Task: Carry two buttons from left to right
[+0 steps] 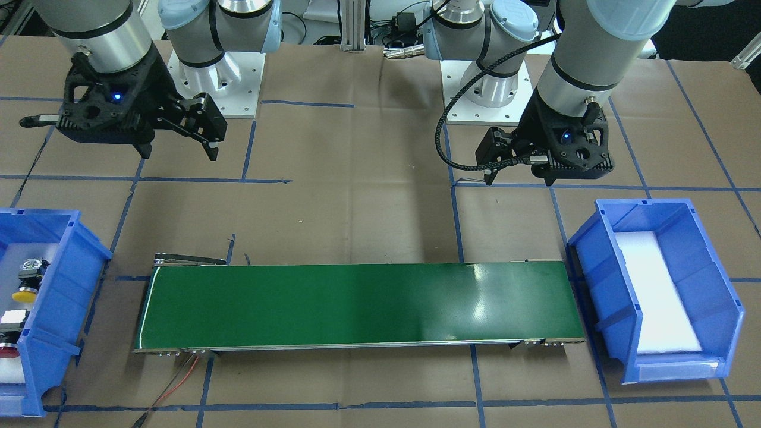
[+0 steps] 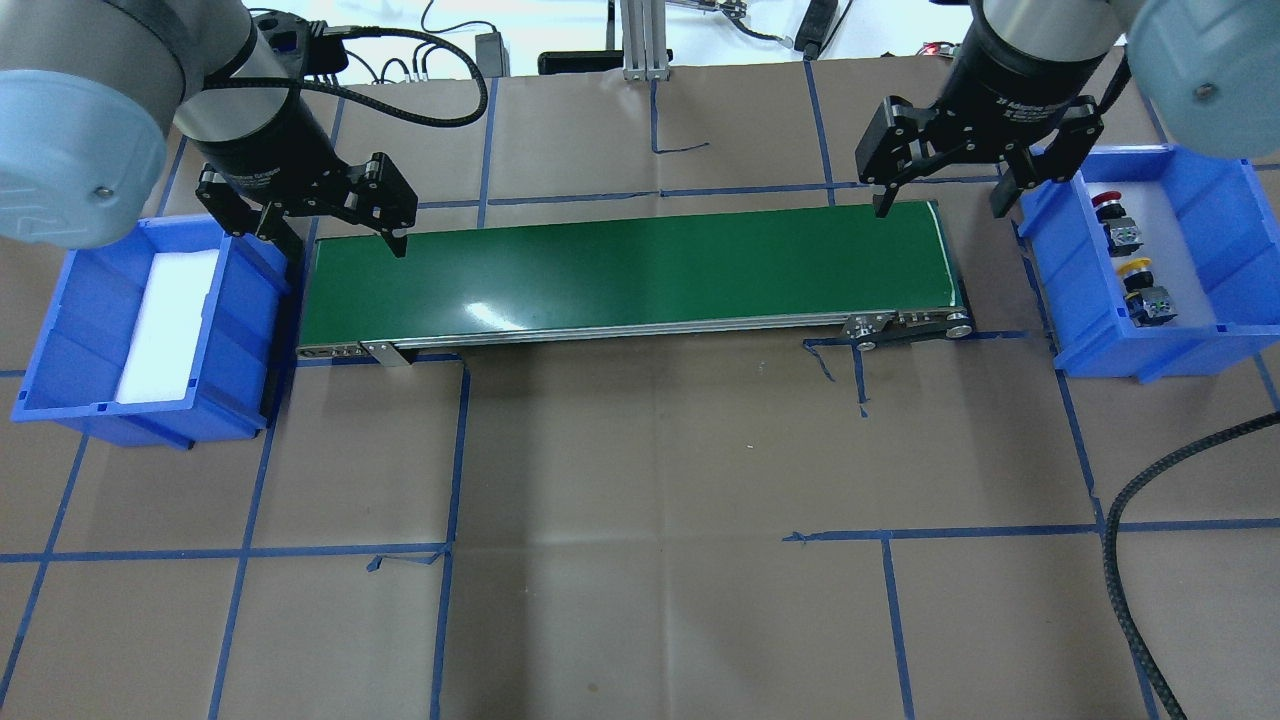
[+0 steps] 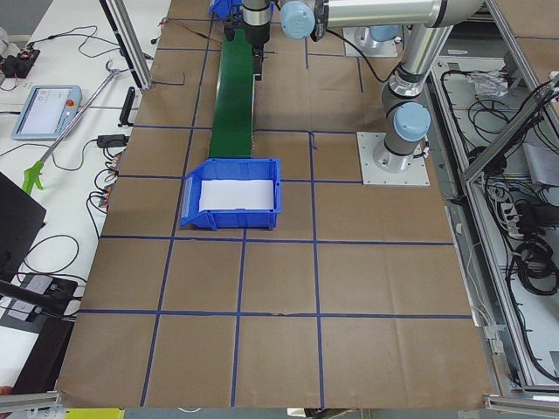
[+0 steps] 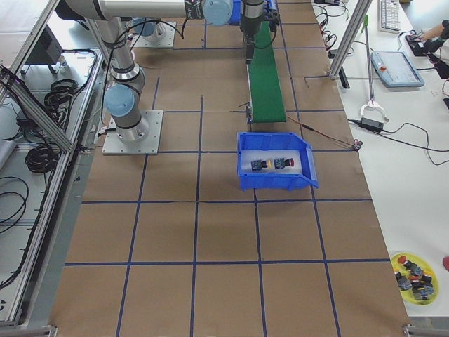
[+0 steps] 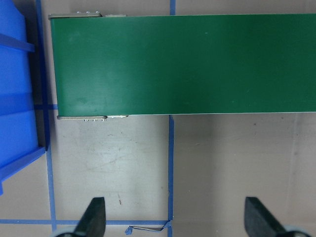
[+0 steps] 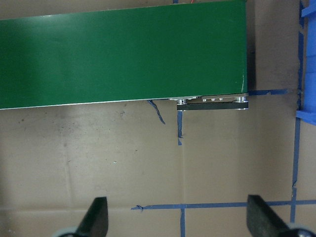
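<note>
Watching remotely, I saw the yellow button [image 2: 1137,268] and the red button [image 2: 1106,204] lying in the blue bin [image 2: 1205,180] just beyond the green conveyor's [image 2: 620,270] right-hand end. The left arm [image 2: 250,130] held the left jaws wide apart and empty over the conveyor's other end. The right arm [image 2: 1030,70] held the right jaws equally wide, gripping nothing, over the end nearest that bin.

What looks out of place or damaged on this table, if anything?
Nothing is spilled or knocked over. The yellow button and red button lie inside the blue bin at the conveyor's end. The only blemish is the blue grid tape, which is peeled and curled in spots, for instance beside that end.
</note>
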Controlling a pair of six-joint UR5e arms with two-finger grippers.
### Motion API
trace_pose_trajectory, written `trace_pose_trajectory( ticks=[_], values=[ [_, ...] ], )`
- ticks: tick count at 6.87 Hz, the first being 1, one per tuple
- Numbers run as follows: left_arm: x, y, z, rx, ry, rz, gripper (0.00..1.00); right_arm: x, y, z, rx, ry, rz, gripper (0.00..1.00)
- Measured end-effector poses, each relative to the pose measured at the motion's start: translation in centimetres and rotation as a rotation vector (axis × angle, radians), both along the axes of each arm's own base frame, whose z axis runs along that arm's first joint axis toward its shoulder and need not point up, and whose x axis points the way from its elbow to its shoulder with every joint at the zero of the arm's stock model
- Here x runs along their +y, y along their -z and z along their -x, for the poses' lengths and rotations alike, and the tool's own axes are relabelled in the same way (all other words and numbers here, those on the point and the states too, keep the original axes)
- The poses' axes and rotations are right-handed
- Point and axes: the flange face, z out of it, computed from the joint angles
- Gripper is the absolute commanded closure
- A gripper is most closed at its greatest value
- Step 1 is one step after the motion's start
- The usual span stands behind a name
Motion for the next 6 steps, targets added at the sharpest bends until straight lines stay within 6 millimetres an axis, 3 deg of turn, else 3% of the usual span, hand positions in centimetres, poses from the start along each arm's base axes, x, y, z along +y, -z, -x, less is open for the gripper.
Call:
trace_pose_trajectory(
  ticks=[1,3,6],
  values=[
    [0.0,0.0,0.0,0.0,0.001,0.0,0.0,0.7,0.8,-1.5,0.005,0.002,-0.012,0.0],
    [0.0,0.0,0.0,0.0,0.001,0.001,0.0,1.1,2.0,-2.3,0.001,-0.003,-0.031,0.0],
    [0.0,0.0,0.0,0.001,0.001,0.001,0.0,2.1,0.5,-2.1,0.003,-0.003,-0.002,0.0]
  ],
)
